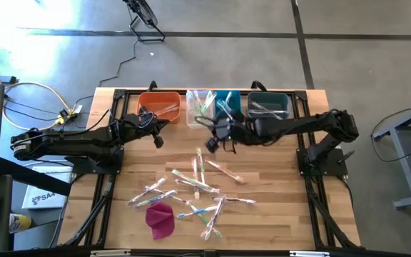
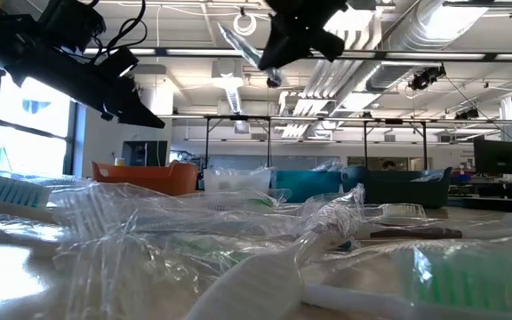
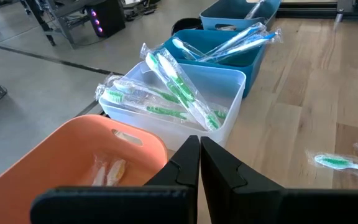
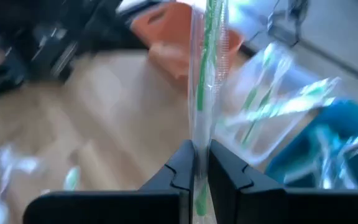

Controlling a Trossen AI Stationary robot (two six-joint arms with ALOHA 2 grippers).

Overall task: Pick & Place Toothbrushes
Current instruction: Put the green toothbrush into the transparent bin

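Lining the bench's (image 1: 120, 214) far edge are four bins. At the left end, the orange bin (image 1: 160, 105) holds a wrapped pale-handled brush or two. Beside it, the clear bin (image 1: 198, 108) carries several green-handled ones, some leaning over its rim. Next, the teal bin (image 1: 227, 102) holds blue-handled brushes, and the dark blue bin (image 1: 268, 106) at the right end holds a few pale ones.

Most loose toothbrushes (image 1: 191, 187) lie scattered over the middle and near part of the bench in clear wrappers, just beside a magenta cloth (image 1: 160, 218) near the front edge.

Raised in front of the clear bin, the right gripper (image 4: 201, 163) pinches one green-handled toothbrush (image 4: 205, 68) in its wrapper. Pressed together on nothing, the left gripper (image 3: 199, 158) hangs in front of the orange bin.

No readable writing shows on the bins or wrappers.
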